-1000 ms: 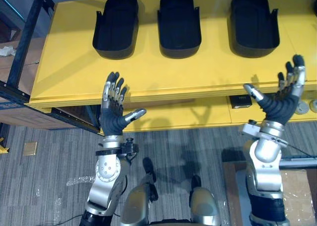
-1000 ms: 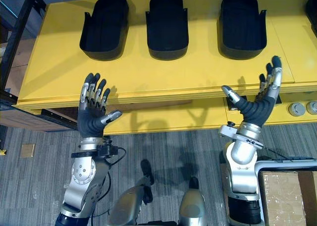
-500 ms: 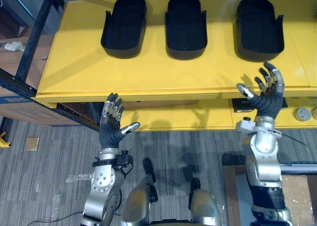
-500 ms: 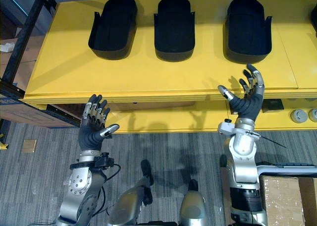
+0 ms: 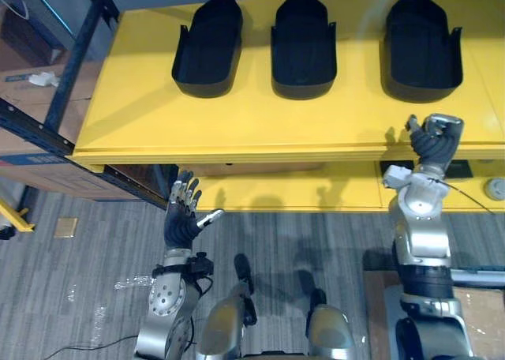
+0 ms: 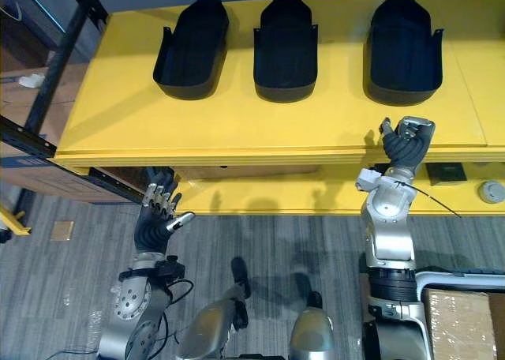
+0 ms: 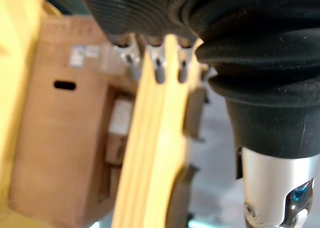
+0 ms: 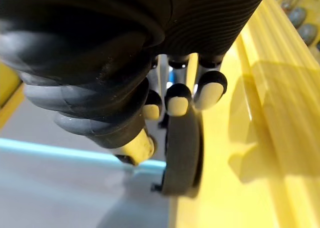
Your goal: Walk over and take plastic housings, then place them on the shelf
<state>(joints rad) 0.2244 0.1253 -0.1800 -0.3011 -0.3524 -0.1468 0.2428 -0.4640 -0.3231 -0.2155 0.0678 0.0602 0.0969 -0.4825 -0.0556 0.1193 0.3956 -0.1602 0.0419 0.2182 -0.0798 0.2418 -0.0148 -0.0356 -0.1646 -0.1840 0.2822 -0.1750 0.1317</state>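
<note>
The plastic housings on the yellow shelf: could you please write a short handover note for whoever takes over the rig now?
Left hand: open, empty, raised below the front edge of the yellow shelf.
Right hand: shut, holding nothing, at the shelf's front edge, in front of the right housing and apart from it.
Housings: left housing, middle housing and right housing lie in a row on the shelf top.
Done: three housings placed.
Left: probably fetch further housings, if any.

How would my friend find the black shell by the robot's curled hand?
On the yellow shelf, three black housings lie in a row. Pick the right housing, beyond the curled right hand, standing apart from the closer-set left housing and middle housing.
</note>
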